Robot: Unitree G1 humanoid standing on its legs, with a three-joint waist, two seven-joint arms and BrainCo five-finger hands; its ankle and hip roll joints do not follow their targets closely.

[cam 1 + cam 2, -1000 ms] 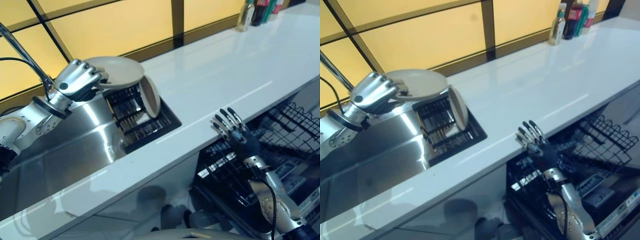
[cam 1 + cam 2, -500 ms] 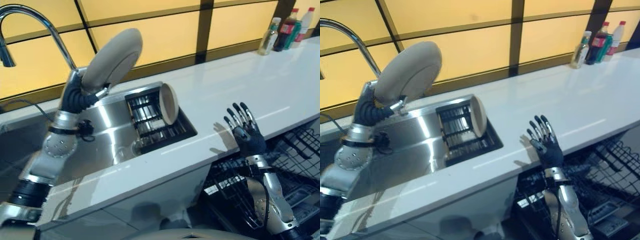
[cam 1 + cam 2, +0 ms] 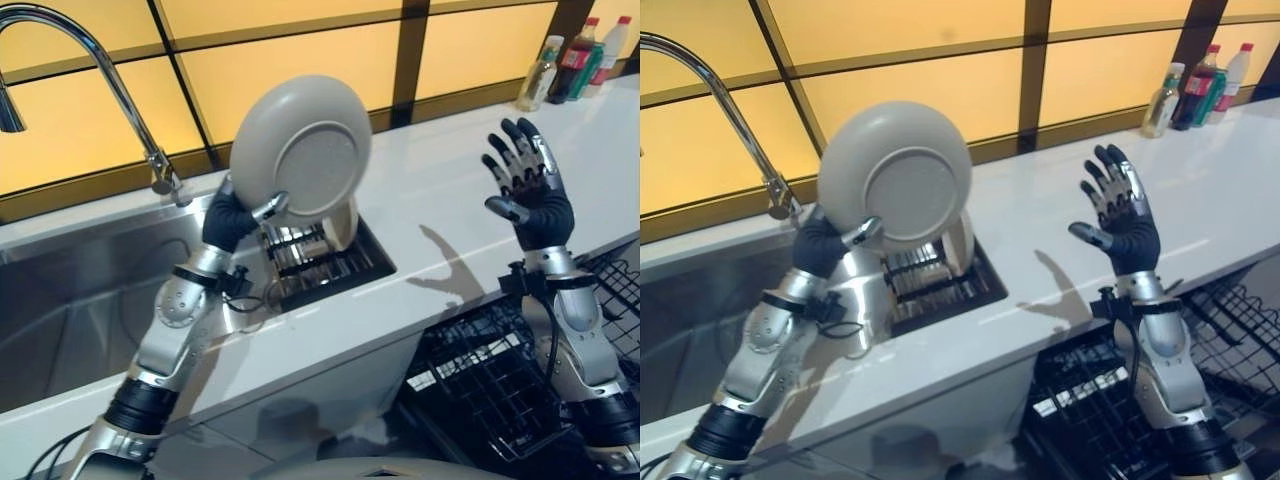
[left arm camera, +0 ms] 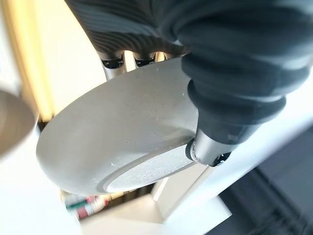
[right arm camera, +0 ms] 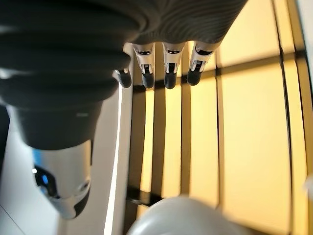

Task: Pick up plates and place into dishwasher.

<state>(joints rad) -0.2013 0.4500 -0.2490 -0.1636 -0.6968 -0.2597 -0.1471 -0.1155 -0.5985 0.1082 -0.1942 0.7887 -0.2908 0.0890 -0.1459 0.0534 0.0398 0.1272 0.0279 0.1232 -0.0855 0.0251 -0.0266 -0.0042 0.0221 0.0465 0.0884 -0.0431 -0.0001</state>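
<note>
In the left eye view my left hand (image 3: 232,215) is gripping a round, matte beige plate (image 3: 300,150) by its rim, holding it on edge above the steel sink's (image 3: 80,300) dark slotted rack (image 3: 320,255), where another plate (image 3: 341,222) is leaning. My right hand (image 3: 528,180) is raised open, fingers spread, over the glossy white counter (image 3: 450,190) beside the sink. In the left wrist view, the thumb (image 4: 230,98) is pressing the plate's smooth underside.

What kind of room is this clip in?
Most likely a kitchen: a steel sink with a tall faucet, a white counter, and an open dishwasher rack below it. The left hand holds up a plate.
</note>
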